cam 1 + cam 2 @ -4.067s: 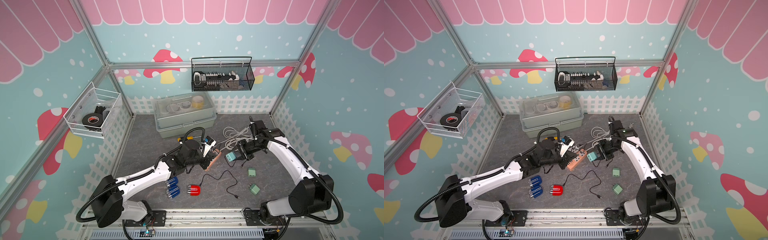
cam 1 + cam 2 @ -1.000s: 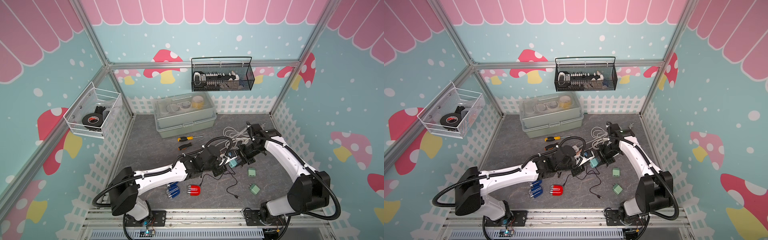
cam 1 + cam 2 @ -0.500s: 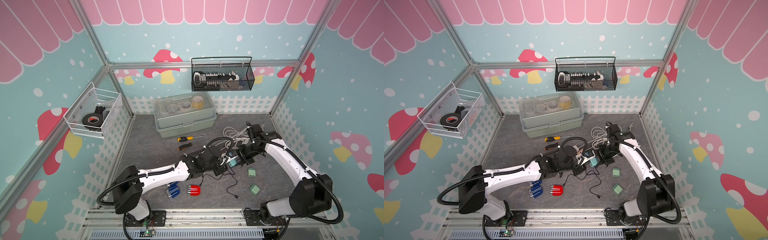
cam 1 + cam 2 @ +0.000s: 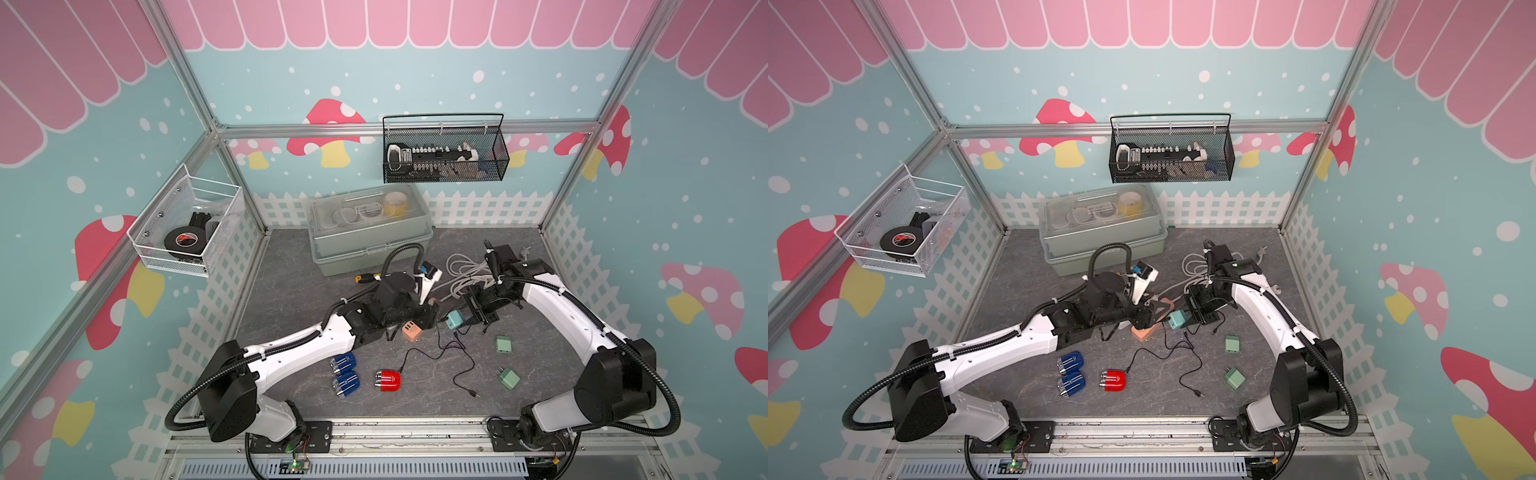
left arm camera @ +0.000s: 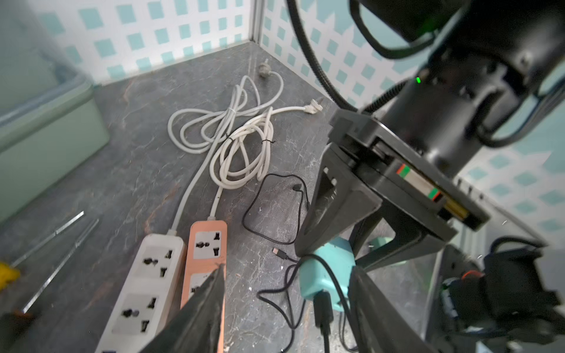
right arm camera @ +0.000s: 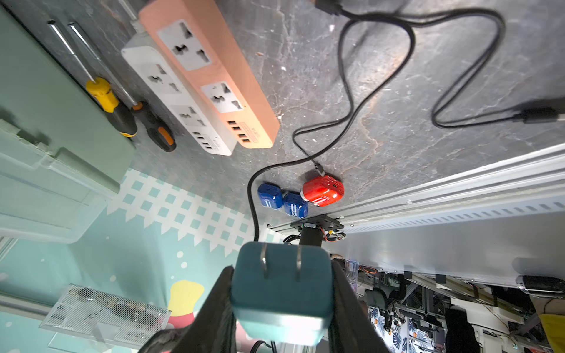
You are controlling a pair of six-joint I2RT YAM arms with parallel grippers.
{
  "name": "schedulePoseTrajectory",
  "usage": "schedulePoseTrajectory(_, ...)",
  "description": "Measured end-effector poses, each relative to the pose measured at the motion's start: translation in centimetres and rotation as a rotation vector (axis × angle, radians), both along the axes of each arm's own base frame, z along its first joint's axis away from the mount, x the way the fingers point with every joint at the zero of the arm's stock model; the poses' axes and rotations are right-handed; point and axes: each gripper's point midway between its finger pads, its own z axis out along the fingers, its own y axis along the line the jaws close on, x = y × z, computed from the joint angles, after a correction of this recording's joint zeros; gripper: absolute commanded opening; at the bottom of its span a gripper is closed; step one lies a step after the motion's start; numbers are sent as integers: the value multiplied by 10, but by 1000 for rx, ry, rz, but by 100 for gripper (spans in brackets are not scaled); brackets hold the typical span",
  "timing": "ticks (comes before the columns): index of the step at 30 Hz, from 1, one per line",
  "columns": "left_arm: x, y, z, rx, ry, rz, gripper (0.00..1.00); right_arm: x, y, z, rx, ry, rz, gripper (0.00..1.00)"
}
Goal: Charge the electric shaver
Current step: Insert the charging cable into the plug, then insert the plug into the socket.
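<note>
Three holders are seen. A white wire basket [image 4: 226, 224] is hung on the side wall, and a black roll of tape [image 4: 185, 241] is kept in it. A black wire basket [image 4: 494, 158] is hung on the back wall. A long black thing with small white bits [image 4: 432, 154] is laid inside it, but what it is cannot be told. A grey-green box [image 4: 365, 257] with a see-through lid is set at the back of the table [image 4: 291, 299]. A yellow roll [image 4: 395, 203] and some pale rolls are seen through the lid.

The shaver cannot be picked out for sure in any view. The teal plug block [image 6: 281, 293] is squeezed between the fingers of the right gripper [image 6: 281, 267], with its two metal pins stuck out. It is held near the end of the orange power strip [image 6: 211, 79], which is laid side by side with a white power strip [image 6: 171, 94]. A black cable [image 5: 324, 305] is plugged into the block.

The left gripper [image 5: 287, 267] is held close to the block with its fingers spread apart, and nothing is gripped in it.

Two blue blocks [image 4: 344, 363], a red block [image 4: 388, 380] and two green blocks [image 4: 503, 345] are laid on the table nearer the front.
</note>
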Motion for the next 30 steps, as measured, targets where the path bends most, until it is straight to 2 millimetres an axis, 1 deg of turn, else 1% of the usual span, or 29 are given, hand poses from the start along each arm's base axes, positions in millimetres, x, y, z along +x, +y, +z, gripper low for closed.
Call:
schedulePoseTrajectory(2, 11, 12, 0, -81, 128, 57, 62, 17, 3, 1, -4, -26, -11, 0)
schedulePoseTrajectory(4, 18, 21, -6, -142, 271, 95, 61, 38, 6, 4, -2, -78, -28, 0)
schedulePoseTrajectory(6, 20, 27, -15, -181, 395, 119, 61, 54, 10, 7, 10, -121, -46, 0)
schedulePoseTrajectory(8, 19, 28, -25, -193, 504, 134, 62, 66, 13, 9, 22, -157, -65, 0)
schedulePoseTrajectory(9, 17, 26, -29, -197, 546, 136, 65, 70, 14, 10, 27, -170, -72, 0)
schedulePoseTrajectory(12, 13, 23, -33, -210, 630, 147, 72, 82, 17, 11, 37, -193, -85, 0)
schedulePoseTrajectory(16, 16, 19, -22, -243, 656, 156, 76, 89, 20, 13, 51, -215, -96, 0)
schedulePoseTrajectory(19, 22, 14, -11, -258, 636, 156, 77, 94, 22, 16, 66, -227, -106, 0)
schedulePoseTrajectory(22, 27, 9, -7, -244, 602, 151, 75, 95, 25, 19, 85, -227, -114, 0)
schedulePoseTrajectory(25, 35, 3, -11, -215, 566, 154, 72, 96, 27, 21, 99, -223, -122, 0)
schedulePoseTrajectory(30, 50, -4, -28, -158, 527, 172, 61, 96, 34, 26, 132, -214, -127, 0)
